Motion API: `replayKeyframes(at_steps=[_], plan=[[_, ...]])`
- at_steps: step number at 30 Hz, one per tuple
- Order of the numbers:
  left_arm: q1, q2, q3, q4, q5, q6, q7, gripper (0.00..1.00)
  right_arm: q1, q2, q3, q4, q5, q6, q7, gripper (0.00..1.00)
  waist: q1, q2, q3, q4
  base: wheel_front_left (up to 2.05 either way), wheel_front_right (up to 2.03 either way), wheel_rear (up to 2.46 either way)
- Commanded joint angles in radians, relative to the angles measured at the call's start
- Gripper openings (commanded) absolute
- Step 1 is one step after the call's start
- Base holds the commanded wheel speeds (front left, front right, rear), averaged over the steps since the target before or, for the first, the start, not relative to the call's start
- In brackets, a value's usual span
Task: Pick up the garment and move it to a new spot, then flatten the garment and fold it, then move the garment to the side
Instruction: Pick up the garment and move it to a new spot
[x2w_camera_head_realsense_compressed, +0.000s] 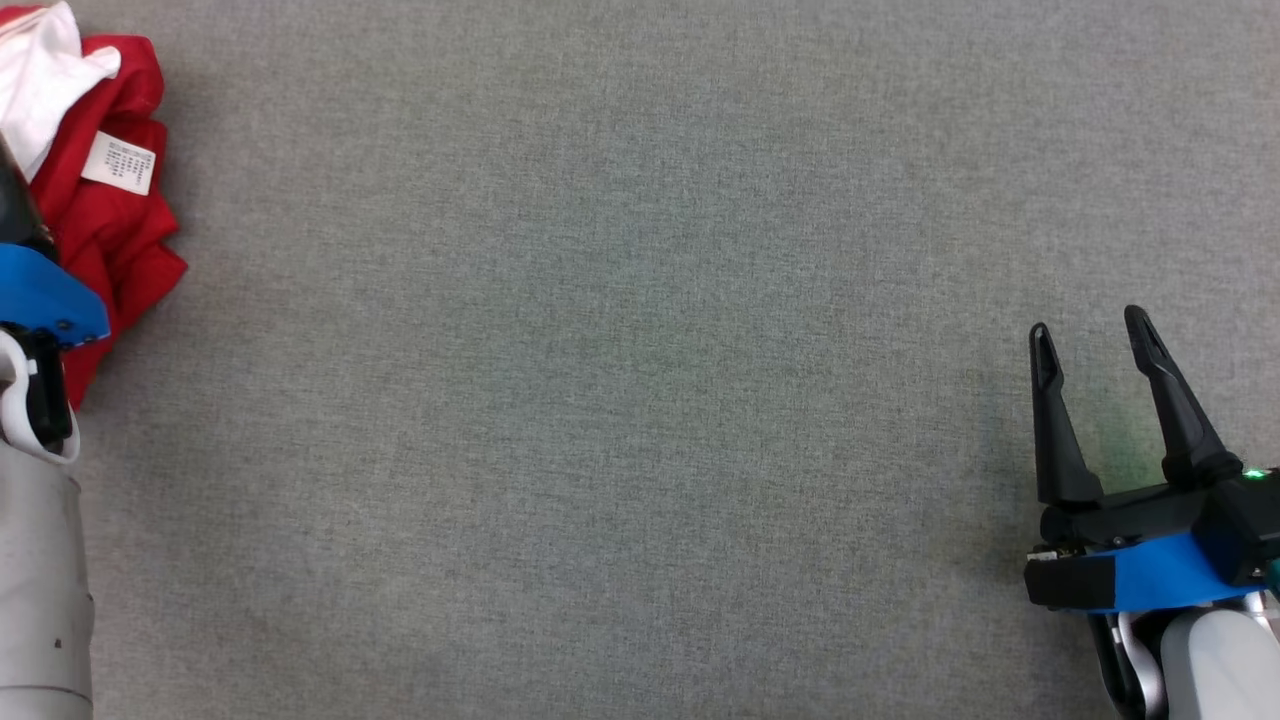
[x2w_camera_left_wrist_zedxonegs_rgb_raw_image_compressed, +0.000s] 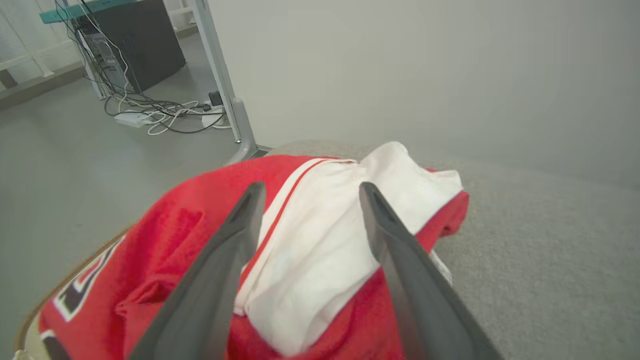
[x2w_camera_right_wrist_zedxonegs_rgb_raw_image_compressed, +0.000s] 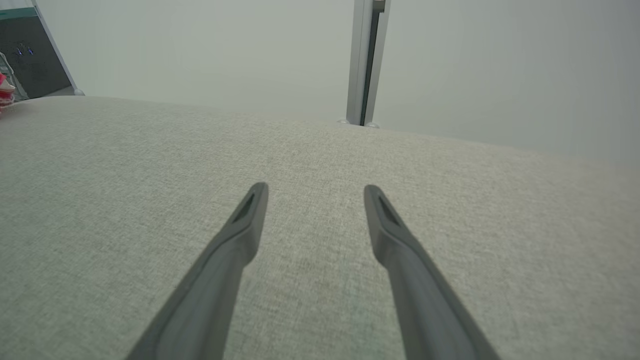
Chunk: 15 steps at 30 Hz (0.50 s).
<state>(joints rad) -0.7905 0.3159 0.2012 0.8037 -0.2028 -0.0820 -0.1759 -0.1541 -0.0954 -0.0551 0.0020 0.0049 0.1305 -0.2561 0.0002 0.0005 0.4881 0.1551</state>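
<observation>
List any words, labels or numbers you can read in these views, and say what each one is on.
No text here is legible enough to quote.
Care tag, white, on the red garment: several rows of print, too small to read.
Printed graphic, black and white, on the garment's red cloth in the left wrist view: crumpled and cut off, so whether it is a letter or a number cannot be told.
</observation>
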Motion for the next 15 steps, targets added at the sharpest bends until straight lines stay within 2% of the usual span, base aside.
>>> replayKeyframes(at_steps=[1, 4, 13, 14, 15], plan=[[-0.027, 0.013, -0.013, 0.057, 0.000, -0.010, 0.034, 1.00, -0.014, -0.005, 0.001, -0.010, -0.004, 0.000, 0.003, 1.00, -0.0002, -0.0005, 0.012, -0.001, 0.00, 0.00, 0.00], [-0.048, 0.029, -0.025, 0.108, -0.002, -0.019, 0.053, 1.00, -0.019, -0.003, 0.000, -0.013, -0.004, 0.000, 0.004, 1.00, -0.0002, -0.0005, 0.017, -0.002, 0.00, 0.00, 0.00], [-0.075, 0.027, -0.066, 0.301, -0.026, -0.039, 0.223, 1.00, -0.023, 0.000, 0.004, 0.000, 0.003, 0.000, 0.007, 1.00, -0.0002, -0.0005, -0.004, -0.002, 0.00, 0.00, 0.00], [-0.074, 0.027, -0.071, 0.313, -0.028, -0.040, 0.232, 0.50, -0.024, 0.002, 0.006, 0.002, 0.004, 0.000, 0.006, 1.00, -0.0002, -0.0005, -0.008, -0.003, 0.00, 0.00, 0.00], [-0.074, 0.029, -0.077, 0.320, -0.028, -0.042, 0.237, 0.05, -0.025, 0.003, 0.008, 0.003, 0.004, 0.000, 0.006, 1.00, -0.0002, -0.0005, -0.012, -0.004, 0.00, 0.00, 0.00]])
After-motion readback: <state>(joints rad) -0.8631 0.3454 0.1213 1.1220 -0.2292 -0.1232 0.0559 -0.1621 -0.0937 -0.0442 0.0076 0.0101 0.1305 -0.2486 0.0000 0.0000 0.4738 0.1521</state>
